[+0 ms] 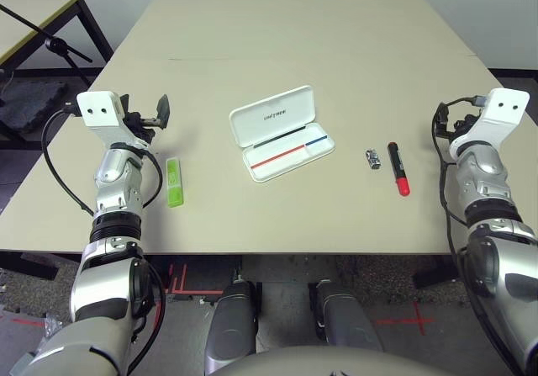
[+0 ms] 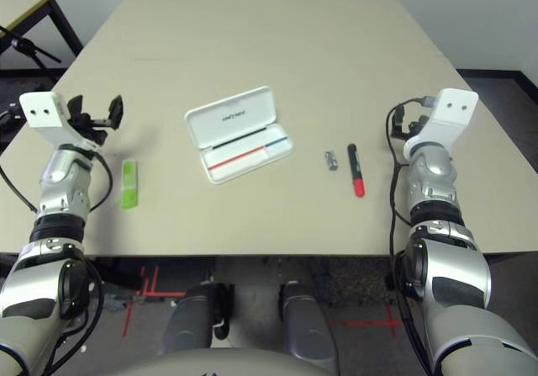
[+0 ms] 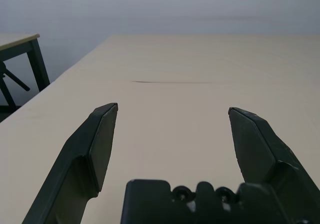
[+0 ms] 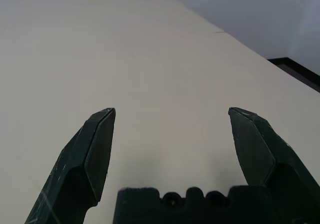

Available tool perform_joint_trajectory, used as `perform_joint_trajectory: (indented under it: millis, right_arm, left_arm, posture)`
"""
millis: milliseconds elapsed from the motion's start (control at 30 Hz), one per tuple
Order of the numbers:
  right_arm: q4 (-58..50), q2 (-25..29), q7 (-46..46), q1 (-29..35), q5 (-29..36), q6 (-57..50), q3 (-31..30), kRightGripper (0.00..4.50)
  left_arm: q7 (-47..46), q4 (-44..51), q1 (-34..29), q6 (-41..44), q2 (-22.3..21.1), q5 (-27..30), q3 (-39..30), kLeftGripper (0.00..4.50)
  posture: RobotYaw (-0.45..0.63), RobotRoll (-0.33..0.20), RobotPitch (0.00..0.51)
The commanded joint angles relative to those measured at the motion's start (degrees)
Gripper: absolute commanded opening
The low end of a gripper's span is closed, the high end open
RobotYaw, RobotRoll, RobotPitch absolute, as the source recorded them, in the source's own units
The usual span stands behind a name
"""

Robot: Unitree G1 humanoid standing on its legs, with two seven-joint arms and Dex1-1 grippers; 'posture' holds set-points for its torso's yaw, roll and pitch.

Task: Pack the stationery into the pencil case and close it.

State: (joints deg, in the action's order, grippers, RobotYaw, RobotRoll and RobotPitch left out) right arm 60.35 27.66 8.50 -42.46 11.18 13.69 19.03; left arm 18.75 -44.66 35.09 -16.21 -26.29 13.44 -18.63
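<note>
Nearest you, the green stick (image 1: 174,182) lies at seven o'clock on the bench (image 1: 319,39), just below your left tool (image 3: 170,129), which is spread wide and empty. Your right tool (image 4: 170,134) is equally wide and empty. The pencil case (image 1: 281,132) sits open at centre; at three o'clock the metal piece (image 1: 372,159) lies just beside the red marker (image 1: 398,169). Closing on the marker could nudge that tiny piece away, and the flat stick may slide instead of lifting.
</note>
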Motion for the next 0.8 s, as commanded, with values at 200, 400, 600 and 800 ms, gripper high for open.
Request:
perform_joint_trajectory:
  millis: [200,400,600,800]
  right_arm:
    - [-1.1,1.1,9.3,-1.7,0.6,-2.6,-0.9,4.50]
    - [-5.2,2.9,21.4,-0.2,1.1,-6.7,-3.1,4.50]
    - [-12.1,4.7,33.0,2.4,2.0,-13.8,-5.7,4.50]
    - [-17.5,6.0,41.8,4.8,3.4,-21.3,-7.6,4.50]
  left_arm:
    - [1.3,1.2,-1.9,0.4,-1.6,0.3,-0.6,4.47]
    - [3.6,3.1,-3.2,1.8,-3.0,1.1,-1.0,4.47]
    - [10.1,8.3,-5.6,8.1,-4.6,5.1,-1.4,4.47]
    - [21.4,21.7,-12.5,19.7,-6.8,9.1,2.0,4.47]
  posture:
    - [-0.06,0.000,0.080]
    - [-0.06,0.000,0.074]
    - [-0.05,0.000,0.075]
    - [-0.03,0.000,0.075]
